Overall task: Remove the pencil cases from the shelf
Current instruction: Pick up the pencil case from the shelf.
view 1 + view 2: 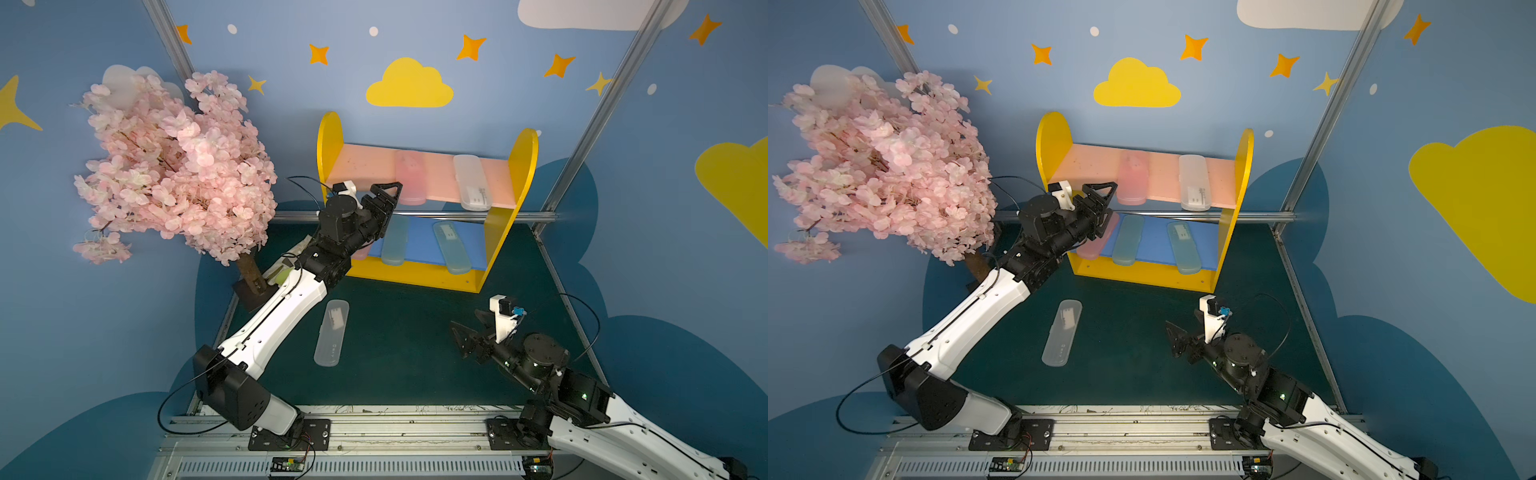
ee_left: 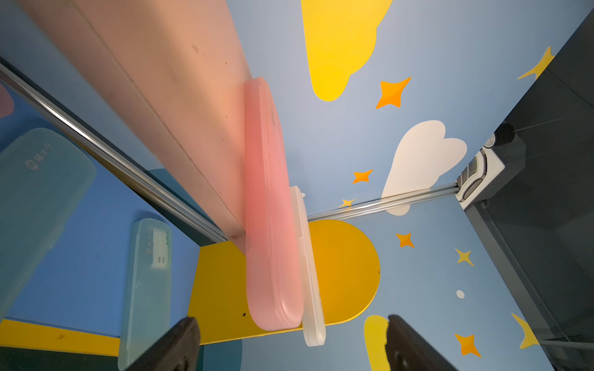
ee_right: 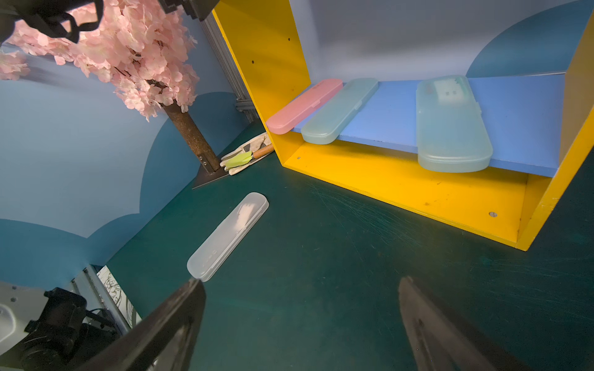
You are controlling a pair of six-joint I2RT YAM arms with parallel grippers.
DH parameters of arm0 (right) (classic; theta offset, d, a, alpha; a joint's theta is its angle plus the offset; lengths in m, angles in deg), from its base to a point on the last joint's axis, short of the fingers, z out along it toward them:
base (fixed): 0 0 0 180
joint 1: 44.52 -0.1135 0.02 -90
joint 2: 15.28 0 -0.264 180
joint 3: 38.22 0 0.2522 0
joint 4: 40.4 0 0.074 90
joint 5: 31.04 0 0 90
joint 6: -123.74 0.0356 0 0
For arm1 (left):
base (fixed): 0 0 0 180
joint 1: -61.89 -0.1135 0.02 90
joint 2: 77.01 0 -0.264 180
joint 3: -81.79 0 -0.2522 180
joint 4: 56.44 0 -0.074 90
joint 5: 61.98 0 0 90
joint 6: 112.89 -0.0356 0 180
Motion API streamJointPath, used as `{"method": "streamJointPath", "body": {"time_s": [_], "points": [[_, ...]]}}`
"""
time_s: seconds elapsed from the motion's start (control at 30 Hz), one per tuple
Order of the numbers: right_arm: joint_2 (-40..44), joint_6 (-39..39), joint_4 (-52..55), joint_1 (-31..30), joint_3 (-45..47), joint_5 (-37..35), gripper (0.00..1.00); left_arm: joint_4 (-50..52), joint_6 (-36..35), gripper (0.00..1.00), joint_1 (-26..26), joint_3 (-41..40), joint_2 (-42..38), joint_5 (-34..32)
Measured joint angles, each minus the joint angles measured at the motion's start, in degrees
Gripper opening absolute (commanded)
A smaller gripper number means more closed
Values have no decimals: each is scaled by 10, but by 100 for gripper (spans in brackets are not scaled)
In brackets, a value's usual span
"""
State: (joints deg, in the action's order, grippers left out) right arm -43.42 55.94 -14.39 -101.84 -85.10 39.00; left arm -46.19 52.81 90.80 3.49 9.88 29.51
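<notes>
The shelf (image 1: pixel 524 166) stands at the back of the green table. On its pink upper board lie a pink pencil case (image 1: pixel 410 178) and a frosted white one (image 1: pixel 473 180). The blue lower board holds two pale blue cases (image 1: pixel 395 241) (image 1: pixel 451 247) and a pink one (image 3: pixel 303 106), partly hidden behind my left arm in both top views. Another frosted case (image 1: pixel 331 332) lies on the table. My left gripper (image 2: pixel 292 324) is open at the front end of the upper pink case (image 2: pixel 273 225). My right gripper (image 1: pixel 471 332) hovers open and empty above the table.
A pink blossom tree (image 1: pixel 174 166) on a black base stands at the left, with a beige glove and green trowel (image 3: pixel 247 157) at its foot. A metal rail (image 1: pixel 523 216) runs behind the shelf. Slanted frame posts (image 1: pixel 598 112) flank the back corners.
</notes>
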Motion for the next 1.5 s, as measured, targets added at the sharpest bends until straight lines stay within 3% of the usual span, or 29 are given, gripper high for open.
{"method": "streamJointPath", "body": {"time_s": [0.3,1.27,1.5], "points": [[5,-2,0,0,1,-2,99,1,14,80,-4,50,63,35],[37,-5,3,3,9,-16,98,-36,40,17,-8,68,88,62],[38,-6,9,3,9,-16,99,-71,40,10,-12,42,80,73]]}}
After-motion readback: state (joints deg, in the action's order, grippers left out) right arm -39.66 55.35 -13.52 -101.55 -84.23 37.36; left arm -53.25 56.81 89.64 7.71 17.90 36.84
